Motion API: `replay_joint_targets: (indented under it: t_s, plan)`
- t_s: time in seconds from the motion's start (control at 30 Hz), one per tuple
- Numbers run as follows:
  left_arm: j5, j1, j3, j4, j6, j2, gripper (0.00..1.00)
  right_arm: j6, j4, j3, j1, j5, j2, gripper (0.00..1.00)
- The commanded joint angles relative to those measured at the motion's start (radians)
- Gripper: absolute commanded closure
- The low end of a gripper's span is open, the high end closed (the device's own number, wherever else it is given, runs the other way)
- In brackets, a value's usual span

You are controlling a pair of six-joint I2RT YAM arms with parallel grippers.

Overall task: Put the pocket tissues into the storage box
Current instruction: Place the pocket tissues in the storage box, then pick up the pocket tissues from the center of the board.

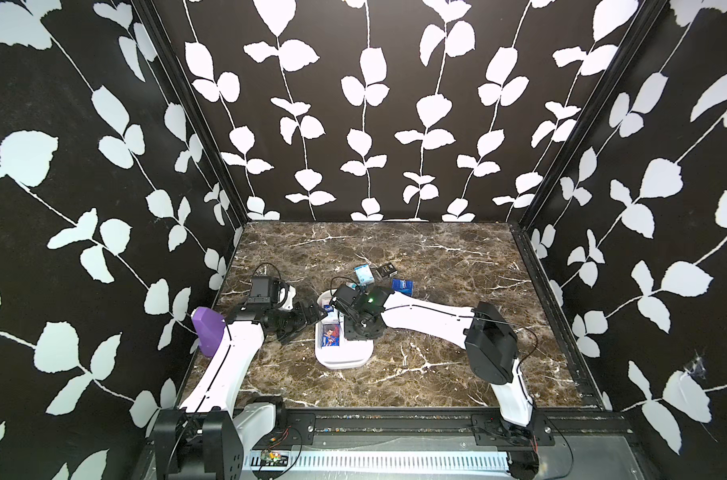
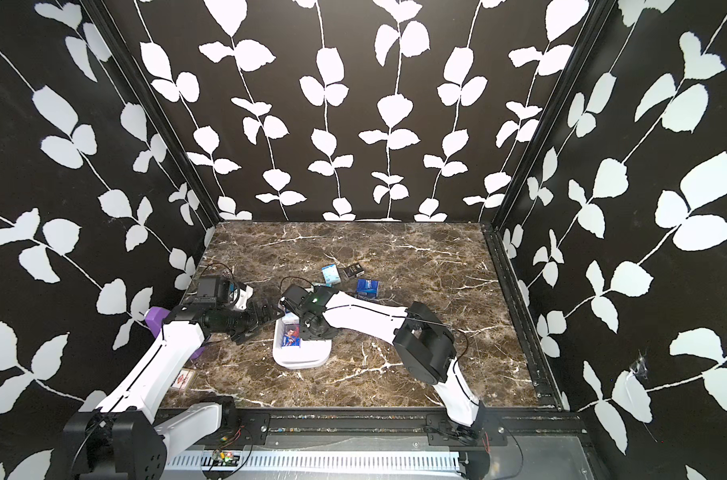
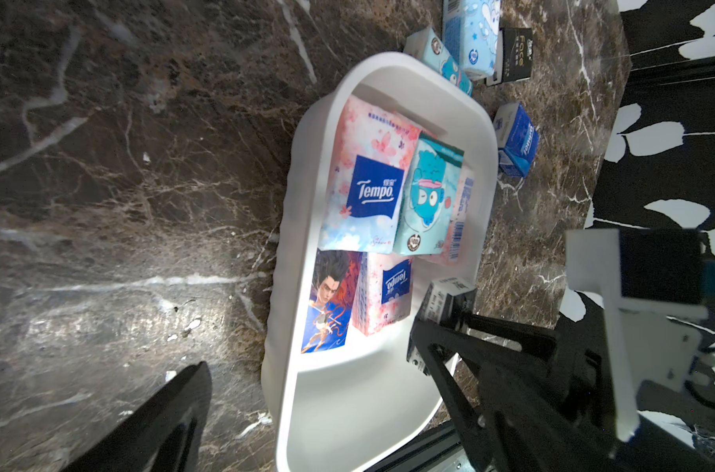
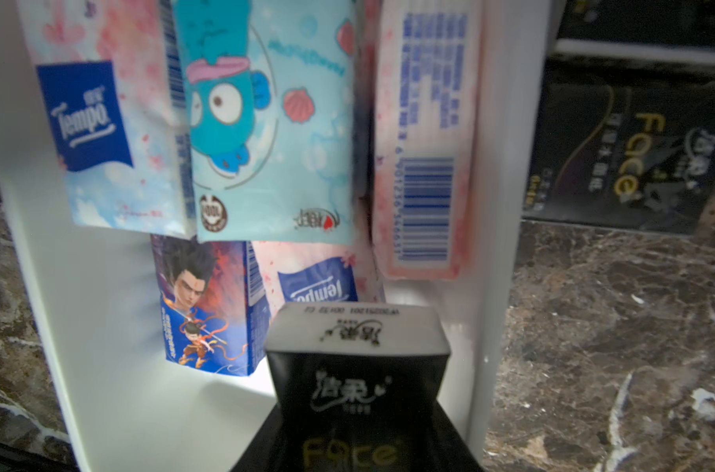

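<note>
Brown marble-look tabletop (image 1: 436,270), glossy and veined in white, carries everything you are working with. Near its middle lies the storage box (image 1: 345,360), a smooth white plastic tub, oblong with rounded corners and a low rim; its near end is bare and its far end is filled. Your right gripper (image 3: 445,323) hangs over the box close to one long wall, jaws clamped on a black Face pack (image 4: 355,359). The pack is a soft film-wrapped brick with a pale end flap, held end-forward, probably so it can drop into the free space. Your left gripper (image 1: 305,322) waits just beside the box with its jaws spread wide and nothing between them, likely keeping clear. Inside lie five pocket tissues: a pink-blossom Tempo pack (image 3: 368,184), a teal cartoon-fish pack (image 3: 429,196) overlapping it, a barcode-up pink pack (image 3: 458,229) against the wall, a cartoon warrior pack (image 3: 327,302) and a second Tempo pack (image 3: 388,294). Beyond the far end, a blue pack (image 3: 517,139), a loose black pack (image 3: 511,53) and two pale blue packs (image 3: 470,36) rest on the marble.
</note>
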Motion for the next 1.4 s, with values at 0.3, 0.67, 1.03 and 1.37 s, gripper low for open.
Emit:
replay_joint_targets:
  t_s: [0.3, 0.67, 1.03, 1.37]
  plan:
    - [-0.006, -0.003, 0.019, -0.015, 0.004, -0.015, 0.01, -0.057, -0.075, 0.055, -0.008, 0.073, -0.058, 0.38]
    - [-0.02, -0.003, 0.023, -0.026, 0.008, -0.008, 0.01, -0.139, -0.034, 0.055, -0.069, 0.101, -0.133, 0.35]
    - [-0.036, -0.003, 0.017, -0.032, 0.007, -0.014, 0.01, -0.162, 0.083, -0.136, -0.249, 0.108, -0.18, 0.33]
    - [-0.045, -0.002, 0.028, -0.038, 0.006, 0.001, 0.01, -0.337, 0.01, -0.037, -0.267, 0.035, -0.021, 0.07]
